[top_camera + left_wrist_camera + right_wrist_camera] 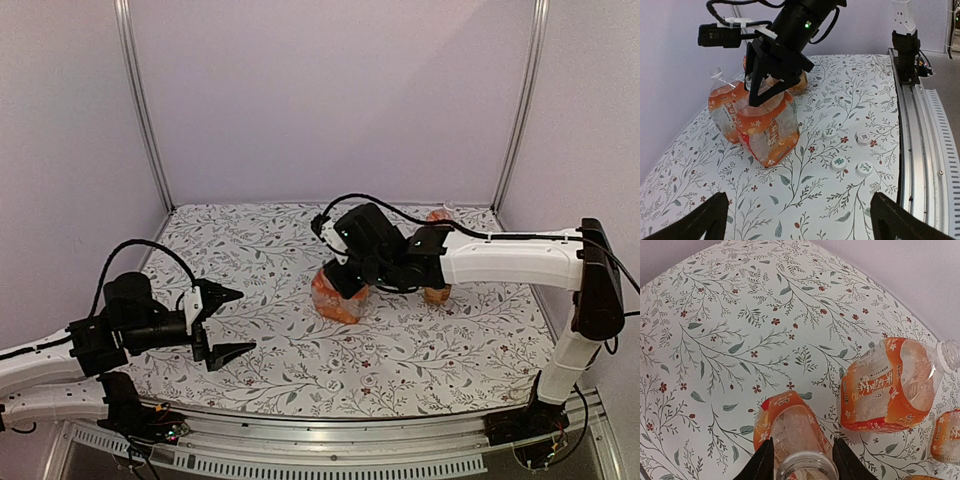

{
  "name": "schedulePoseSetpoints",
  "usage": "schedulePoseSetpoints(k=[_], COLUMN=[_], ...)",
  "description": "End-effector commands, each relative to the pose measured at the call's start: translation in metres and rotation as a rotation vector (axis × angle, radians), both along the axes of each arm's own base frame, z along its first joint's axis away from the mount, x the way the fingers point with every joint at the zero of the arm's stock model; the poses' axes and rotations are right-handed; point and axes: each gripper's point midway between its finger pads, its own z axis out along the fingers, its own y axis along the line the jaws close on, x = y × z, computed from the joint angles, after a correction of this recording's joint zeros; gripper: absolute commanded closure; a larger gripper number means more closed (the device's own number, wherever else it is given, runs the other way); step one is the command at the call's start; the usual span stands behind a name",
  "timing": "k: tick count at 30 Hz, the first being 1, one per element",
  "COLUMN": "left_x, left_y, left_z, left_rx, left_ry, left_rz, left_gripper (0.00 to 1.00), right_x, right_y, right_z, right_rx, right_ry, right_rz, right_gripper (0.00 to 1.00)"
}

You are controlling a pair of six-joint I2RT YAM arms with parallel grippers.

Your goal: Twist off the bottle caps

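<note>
The right tool [767, 92] is opening around the open neck of an orange-labelled bottle [769, 132] standing mid-tabletop [805, 210], with a second bottle [722, 112] just beside it at its 9 o'clock in the left wrist view. Four white bottle caps [838, 162] lie loose on the tabletop at the first bottle's 4 o'clock in that view. The left tool [243, 322] hangs wide open and holds nothing, at 8 o'clock in the top view.
</note>
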Motion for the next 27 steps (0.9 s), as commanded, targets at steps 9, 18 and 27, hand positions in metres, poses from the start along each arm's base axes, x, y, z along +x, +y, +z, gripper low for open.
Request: schedulePoseSetpoints(k=[9, 18, 27], left_x=[0.001, 0.001, 0.0], left_y=[0.003, 0.003, 0.003], left_z=[-0.007, -0.007, -0.007], left_rx=[0.006, 0.005, 0.005], left_ry=[0.011, 0.011, 0.012], left_rz=[0.005, 0.003, 0.003], left_gripper=[0.0, 0.0, 0.0], right_x=[-0.006, -0.004, -0.004], right_y=[-0.012, -0.013, -0.012], right_z=[-0.013, 0.007, 0.036], right_rx=[-0.056, -0.038, 0.001], right_ry=[0.039, 0.001, -0.033], right_rz=[0.002, 0.005, 0.018], right_gripper=[0.31, 0.01, 0.01])
